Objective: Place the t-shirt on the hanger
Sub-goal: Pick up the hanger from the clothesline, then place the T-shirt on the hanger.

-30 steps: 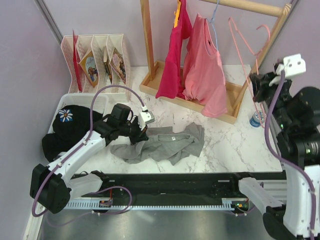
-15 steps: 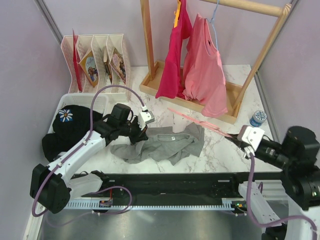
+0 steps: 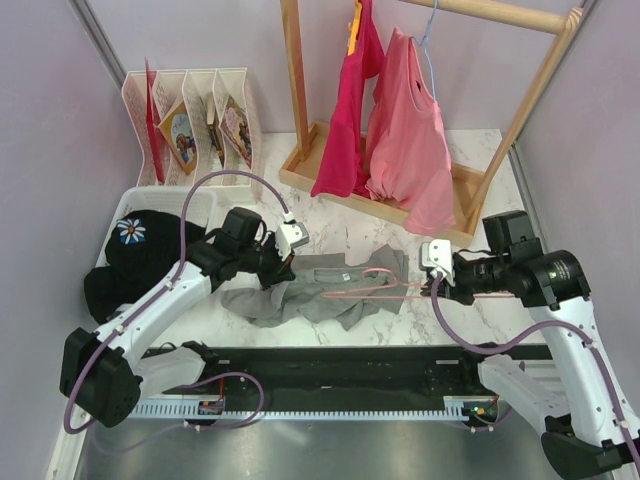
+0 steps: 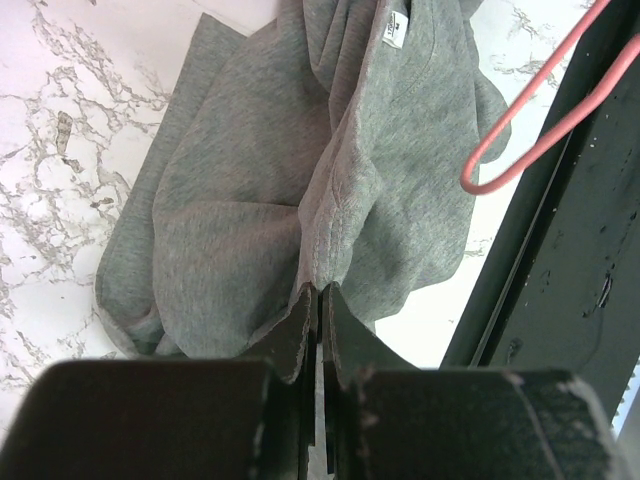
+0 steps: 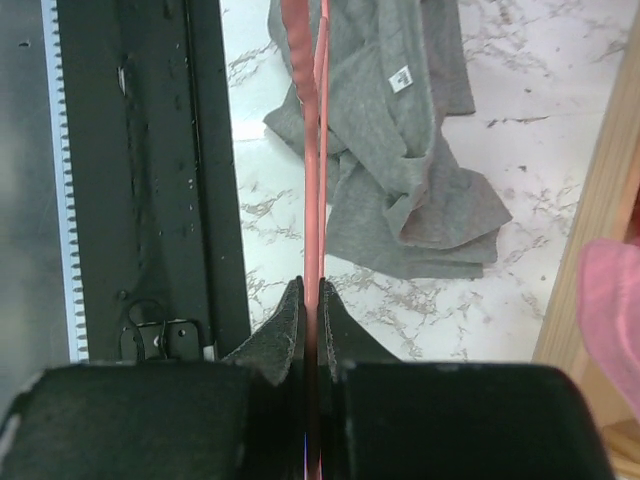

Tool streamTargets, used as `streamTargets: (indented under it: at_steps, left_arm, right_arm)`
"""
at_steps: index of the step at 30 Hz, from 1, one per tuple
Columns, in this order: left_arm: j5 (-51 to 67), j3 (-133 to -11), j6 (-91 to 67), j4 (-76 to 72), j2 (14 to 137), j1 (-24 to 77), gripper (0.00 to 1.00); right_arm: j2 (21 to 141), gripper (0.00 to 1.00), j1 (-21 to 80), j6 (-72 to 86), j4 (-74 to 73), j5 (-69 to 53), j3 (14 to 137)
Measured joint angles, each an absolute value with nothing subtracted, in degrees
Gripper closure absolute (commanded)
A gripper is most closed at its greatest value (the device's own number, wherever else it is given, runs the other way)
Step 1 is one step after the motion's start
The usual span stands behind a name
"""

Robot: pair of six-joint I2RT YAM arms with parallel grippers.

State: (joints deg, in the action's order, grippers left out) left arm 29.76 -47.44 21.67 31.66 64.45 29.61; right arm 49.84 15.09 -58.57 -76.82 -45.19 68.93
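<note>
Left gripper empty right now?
No, the left gripper is pinched shut on a fold of the grey t-shirt.

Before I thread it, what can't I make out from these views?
Right wrist: the hanger shows edge-on and runs off the top edge, hook unseen.
Left wrist: hanger cut off by the right edge.
All views: the t-shirt is bunched, its full shape hidden in folds.
</note>
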Motion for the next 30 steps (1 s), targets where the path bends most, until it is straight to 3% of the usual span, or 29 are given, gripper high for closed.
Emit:
streamTargets:
  at_steps: [30]
  left_arm:
    - [29.67,-48.03,24.12,34.68,63.35,29.61,0.98]
  right_arm:
    - [56.21,1.00,15.16,-62.33,-71.77,-42.17,69.06]
